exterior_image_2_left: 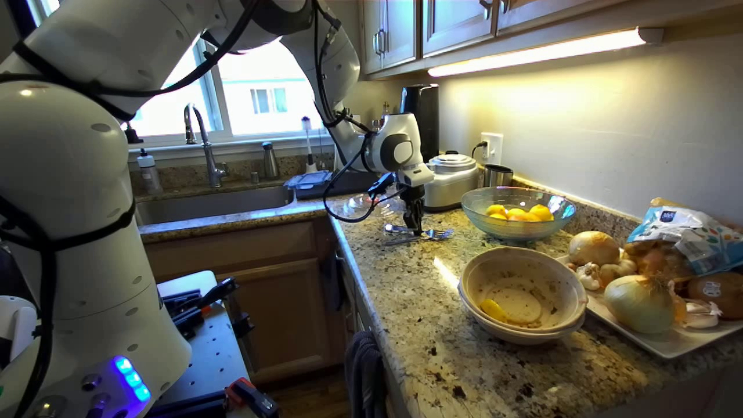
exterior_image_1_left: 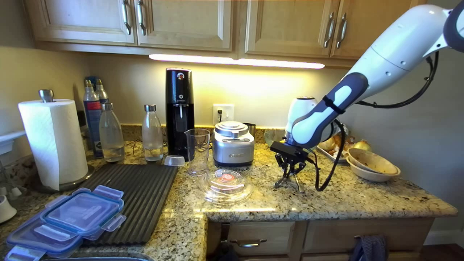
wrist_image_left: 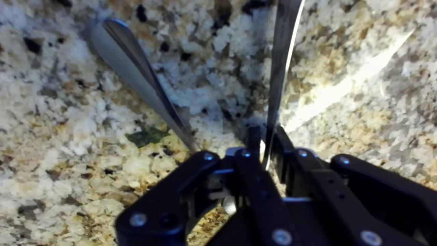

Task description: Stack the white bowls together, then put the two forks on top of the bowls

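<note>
Nearest in an exterior view, the stacking half of the job looks done: the upper white bowl (exterior_image_2_left: 545,284) sits nested, a little askew, inside the lower white bowl (exterior_image_1_left: 369,175), a yellow scrap (exterior_image_2_left: 493,310) in its soiled hollow. No fork lies on the pair, so all of the fork half remains. Just beside the stack is a white rectangular plate (exterior_image_2_left: 664,342) bearing onions (exterior_image_2_left: 638,305) and garlic (exterior_image_2_left: 588,276), which the task leaves alone.

Farther along the granite counter (exterior_image_2_left: 406,278), well apart from the bowls, the Robotiq gripper (wrist_image_left: 268,136) points down over the two forks. Its fingers (wrist_image_left: 253,138) stand close in on both sides of one fork (wrist_image_left: 280,58); I judge them still closing on it, though whether it is clear of the stone I cannot tell. The second fork (wrist_image_left: 136,73) lies on the counter at an angle, outside the fingers.

What is left, by my reading: grip and lift the first fork, carry it over to the stack, lay it on the upper bowl, then do the same with its mate.

Beyond the forks are a clear glass dish (exterior_image_1_left: 226,186) and a silver food processor (exterior_image_1_left: 233,148), neither needed.
</note>
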